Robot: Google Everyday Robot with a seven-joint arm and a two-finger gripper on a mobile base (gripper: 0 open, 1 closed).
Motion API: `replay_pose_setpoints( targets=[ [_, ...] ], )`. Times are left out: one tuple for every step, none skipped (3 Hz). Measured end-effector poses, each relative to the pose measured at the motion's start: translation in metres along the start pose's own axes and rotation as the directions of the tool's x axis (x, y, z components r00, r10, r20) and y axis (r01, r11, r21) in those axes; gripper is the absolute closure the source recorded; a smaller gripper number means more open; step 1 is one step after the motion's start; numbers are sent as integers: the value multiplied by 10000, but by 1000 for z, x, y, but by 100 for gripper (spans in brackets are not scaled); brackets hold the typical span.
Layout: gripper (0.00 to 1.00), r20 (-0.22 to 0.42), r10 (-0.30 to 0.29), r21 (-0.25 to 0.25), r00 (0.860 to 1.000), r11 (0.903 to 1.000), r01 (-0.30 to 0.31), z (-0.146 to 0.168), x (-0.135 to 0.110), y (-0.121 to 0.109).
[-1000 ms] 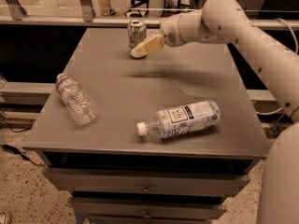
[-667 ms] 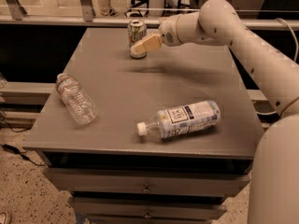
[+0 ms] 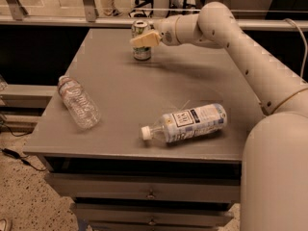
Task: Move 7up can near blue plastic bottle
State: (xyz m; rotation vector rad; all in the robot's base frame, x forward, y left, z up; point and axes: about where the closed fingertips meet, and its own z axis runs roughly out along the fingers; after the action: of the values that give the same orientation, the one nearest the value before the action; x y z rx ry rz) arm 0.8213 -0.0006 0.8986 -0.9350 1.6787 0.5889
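The 7up can [image 3: 141, 53] stands upright at the far edge of the grey table [image 3: 120, 95]. My gripper [image 3: 144, 39] reaches in from the right and sits at the can's upper half, overlapping it on the near side. The blue plastic bottle [image 3: 188, 123] lies on its side near the table's front right, with its white cap pointing left. It is well apart from the can, toward the front.
A ribbed, crinkled clear bottle [image 3: 78, 102] lies on its side at the table's left. My arm [image 3: 240, 52] spans the right side of the table. A rail [image 3: 72, 19] runs behind the table. Drawers [image 3: 149, 192] sit below the front edge.
My gripper has moved slightly up and left, from beside the can's lower right onto the can. The can and both bottles have not moved.
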Motion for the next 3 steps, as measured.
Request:
replay_pose_setpoints(
  targets=[
    [54, 214, 386, -341, 9990, 9987, -378, 2, -2, 5],
    [77, 550, 656, -798, 9963, 9949, -611, -6, -7, 16],
    [100, 535, 336, -923, 9980, 9953, -286, -52, -14, 31]
  ],
)
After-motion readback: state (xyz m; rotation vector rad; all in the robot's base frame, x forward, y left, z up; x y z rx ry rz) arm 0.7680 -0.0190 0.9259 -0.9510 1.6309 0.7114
